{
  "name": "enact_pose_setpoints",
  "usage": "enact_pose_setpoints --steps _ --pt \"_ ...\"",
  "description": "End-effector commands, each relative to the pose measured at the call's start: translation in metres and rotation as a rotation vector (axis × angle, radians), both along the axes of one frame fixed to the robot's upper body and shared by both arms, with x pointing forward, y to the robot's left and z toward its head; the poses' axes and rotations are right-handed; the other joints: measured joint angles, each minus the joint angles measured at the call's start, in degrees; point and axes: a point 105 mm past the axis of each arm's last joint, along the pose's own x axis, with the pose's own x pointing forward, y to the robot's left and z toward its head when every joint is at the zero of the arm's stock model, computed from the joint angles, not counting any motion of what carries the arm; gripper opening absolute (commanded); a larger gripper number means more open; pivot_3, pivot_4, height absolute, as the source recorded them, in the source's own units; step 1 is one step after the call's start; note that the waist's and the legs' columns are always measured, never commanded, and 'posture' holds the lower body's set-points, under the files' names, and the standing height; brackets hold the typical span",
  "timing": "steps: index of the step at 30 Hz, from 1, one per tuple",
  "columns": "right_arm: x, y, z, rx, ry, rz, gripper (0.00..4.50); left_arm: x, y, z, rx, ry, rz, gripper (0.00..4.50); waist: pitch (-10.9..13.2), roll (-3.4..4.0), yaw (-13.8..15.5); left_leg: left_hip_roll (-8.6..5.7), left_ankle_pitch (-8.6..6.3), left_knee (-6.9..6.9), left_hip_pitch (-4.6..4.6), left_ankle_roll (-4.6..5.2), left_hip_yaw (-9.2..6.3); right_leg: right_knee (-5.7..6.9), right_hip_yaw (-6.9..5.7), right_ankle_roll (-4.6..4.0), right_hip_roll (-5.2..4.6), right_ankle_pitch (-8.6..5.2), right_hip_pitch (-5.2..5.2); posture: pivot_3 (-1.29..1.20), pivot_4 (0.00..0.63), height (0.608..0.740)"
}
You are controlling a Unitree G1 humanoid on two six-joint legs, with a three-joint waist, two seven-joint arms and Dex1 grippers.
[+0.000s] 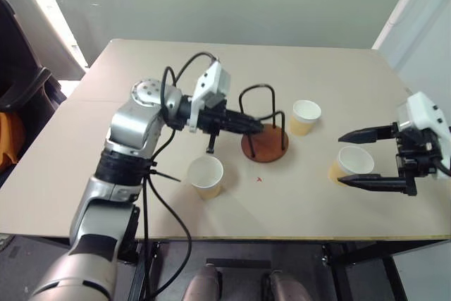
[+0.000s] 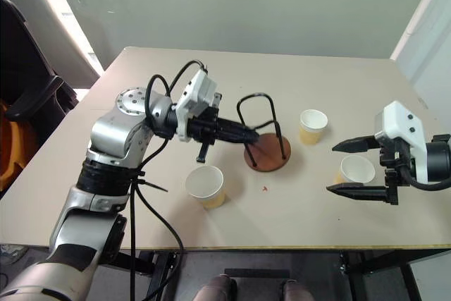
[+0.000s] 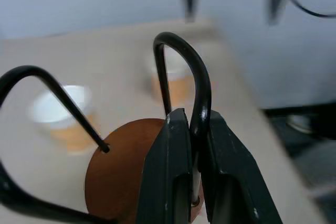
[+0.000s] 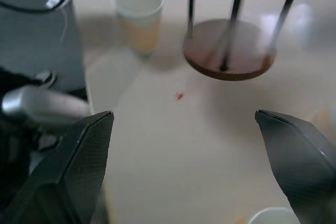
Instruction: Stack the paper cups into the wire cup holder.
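The wire cup holder (image 1: 265,144) stands mid-table, black loops over a round reddish-brown base. My left gripper (image 1: 262,127) is shut on one of its wire loops (image 3: 202,90), which runs between the fingers (image 3: 168,171). One paper cup (image 1: 206,176) stands upright near the front, left of the holder. Another paper cup (image 1: 305,116) stands just right of the holder. A third paper cup (image 1: 352,162) is at the right, where my right gripper (image 1: 343,158) is open, one finger on each side of it and apart from it. Its rim (image 4: 270,216) shows between the right fingers.
The tan table (image 1: 84,167) ends close at the front and right edges. A small red mark (image 1: 259,179) lies in front of the holder. A dark chair with something orange (image 1: 10,139) stands off the left side. A wall rises behind the table.
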Motion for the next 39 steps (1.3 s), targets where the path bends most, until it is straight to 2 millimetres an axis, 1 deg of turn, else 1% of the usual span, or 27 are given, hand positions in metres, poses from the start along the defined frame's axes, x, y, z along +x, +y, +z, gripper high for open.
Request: enact_pose_setpoints --steps 1,2,5,8,10,12,15,18,23,25,26,28,31,34,36,39 --pt "0.006 -0.008 -0.007 -0.108 -0.035 -0.029 4.5 -0.018 0.002 -0.017 0.077 0.02 -0.069 0.0 0.0 0.0 -0.06 0.05 -0.03 0.01 0.06 0.07 0.02 0.0 0.15 0.02 0.05 0.02 0.01 0.0 0.15 0.74" --pt "0.009 -0.011 -0.013 -0.147 -0.032 -0.042 4.5 -0.018 0.002 -0.021 0.078 0.033 -0.059 0.0 0.0 0.0 -0.07 0.1 -0.32 0.01 0.21 0.56 0.03 -0.01 0.38 0.04 0.1 0.03 0.09 0.0 0.15 0.74" --pt "0.011 -0.016 -0.029 -0.228 -0.016 -0.053 4.5 -0.016 -0.003 -0.034 0.092 0.047 -0.028 0.0 0.0 0.0 -0.05 0.12 -0.48 0.01 0.41 0.82 0.06 0.0 0.5 0.04 0.07 0.15 0.24 0.0 0.15 0.74" --pt "0.011 -0.012 -0.033 -0.229 -0.011 -0.038 4.5 -0.014 -0.007 -0.046 0.108 0.037 -0.012 0.0 0.01 0.02 -0.1 0.13 -0.48 0.03 0.54 0.85 0.11 -0.02 0.74 0.04 0.02 0.36 0.27 0.0 0.15 0.74" --pt "0.009 -0.007 -0.029 -0.189 -0.019 -0.014 4.5 -0.01 -0.011 -0.048 0.098 0.032 0.006 0.0 0.01 0.02 -0.22 0.13 -0.45 0.04 0.62 0.89 0.2 -0.03 0.82 0.04 0.02 0.42 0.33 0.0 0.15 0.74" --pt "0.007 0.002 -0.019 -0.126 -0.033 0.018 4.5 -0.008 -0.016 -0.049 0.086 0.03 0.013 0.0 0.01 0.02 -0.35 0.13 -0.44 0.07 0.65 0.9 0.23 -0.05 0.85 0.01 0.03 0.43 0.37 0.0 0.15 0.74" --pt "0.006 0.009 -0.009 -0.069 -0.054 0.04 4.5 -0.008 -0.021 -0.059 0.106 0.013 0.007 0.0 0.01 0.02 -0.51 0.13 -0.43 0.06 0.66 0.9 0.29 -0.05 0.9 -0.03 0.05 0.41 0.36 0.0 0.15 0.74" --pt "0.007 0.009 -0.009 -0.077 -0.053 0.032 4.5 -0.004 -0.021 -0.068 0.138 -0.018 0.025 0.0 0.01 0.02 -0.51 0.14 -0.44 0.05 0.66 0.9 0.28 -0.06 0.9 0.02 0.07 0.37 0.36 0.0 0.15 0.74" --pt "0.007 0.007 -0.011 -0.087 -0.048 0.022 4.5 -0.003 -0.02 -0.075 0.176 0.013 0.042 0.0 0.01 0.03 -0.5 0.16 -0.44 0.03 0.64 0.9 0.28 -0.07 0.9 -0.01 0.07 0.31 0.34 0.0 0.15 0.74" --pt "0.009 0.006 -0.013 -0.1 -0.048 0.012 4.5 -0.003 -0.023 -0.073 0.158 0.035 0.05 0.65 0.01 0.03 -0.5 0.15 -0.45 0.02 0.64 0.9 0.29 -0.07 0.9 -0.03 0.07 0.28 0.34 0.0 0.15 0.74" --pt "0.01 0.005 -0.014 -0.105 -0.048 0.009 4.5 -0.003 -0.024 -0.072 0.148 0.047 0.051 0.85 0.01 0.02 -0.51 0.15 -0.45 0.02 0.64 0.9 0.29 -0.07 0.9 -0.03 0.06 0.27 0.34 0.0 0.15 0.74" --pt "0.011 0.003 -0.016 -0.119 -0.045 0.0 4.5 -0.003 -0.025 -0.07 0.142 0.049 0.052 1.52 0.01 0.02 -0.49 0.15 -0.46 0.02 0.59 0.9 0.29 -0.08 0.9 -0.04 0.07 0.26 0.31 0.0 0.15 0.74" --pt "0.014 -0.004 -0.019 -0.162 -0.044 -0.026 4.5 -0.004 -0.026 -0.065 0.107 0.059 0.048 2.63 0.01 0.02 -0.49 0.15 -0.5 0.02 0.6 0.9 0.29 -0.09 0.9 -0.04 0.05 0.26 0.31 0.0 0.15 0.74" --pt "0.022 -0.018 -0.024 -0.264 -0.061 -0.082 4.5 -0.002 -0.027 -0.05 0.039 0.066 0.07 3.68 0.02 0.02 -0.48 0.16 -0.55 0.0 0.59 0.92 0.29 -0.09 0.9 -0.04 0.04 0.26 0.31 0.0 0.15 0.74" --pt "0.027 -0.027 -0.026 -0.323 -0.074 -0.105 4.5 -0.006 -0.021 -0.046 0.039 0.065 0.056 4.37 0.02 0.03 -0.51 0.16 -0.6 0.0 0.6 0.92 0.29 -0.09 0.9 -0.03 0.03 0.26 0.3 0.0 0.15 0.74" --pt "0.032 -0.032 -0.027 -0.347 -0.074 -0.11 4.5 -0.012 -0.006 -0.041 0.07 0.044 0.042 4.37 0.02 0.03 -0.55 0.18 -0.64 -0.01 0.61 0.92 0.29 -0.08 0.9 -0.03 0.05 0.27 0.27 0.0 0.15 0.74"
